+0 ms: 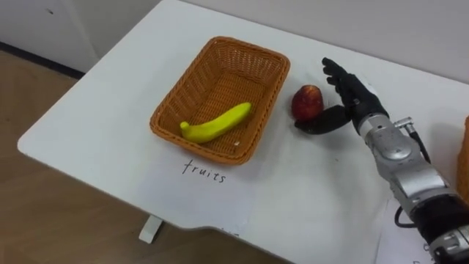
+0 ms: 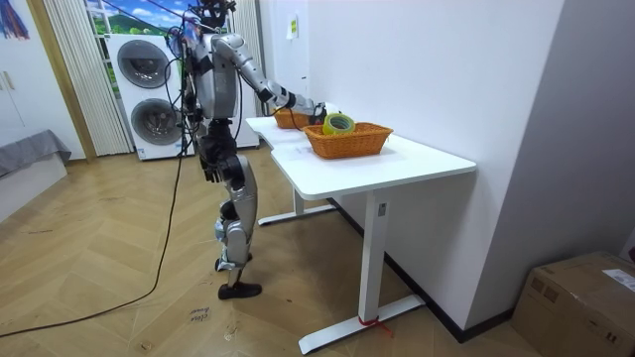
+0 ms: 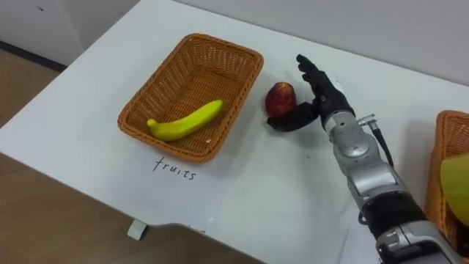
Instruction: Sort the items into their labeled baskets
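Here, straight, spread fingers (image 1: 343, 77) of the right hand (image 1: 353, 101) flank the apple (image 1: 307, 102), thumb against its lower side. The apple stands on the table (image 1: 110, 147) just right of the fruit basket (image 1: 167, 110); a banana (image 1: 216, 123) lies inside. The left hand (image 2: 210, 169) hangs at the hip.

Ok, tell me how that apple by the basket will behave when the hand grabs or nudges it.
The apple looks round and sits loose on the table, so a nudge from the right hand would probably roll it. Its skin looks smooth, so it may slip from a loose grip.
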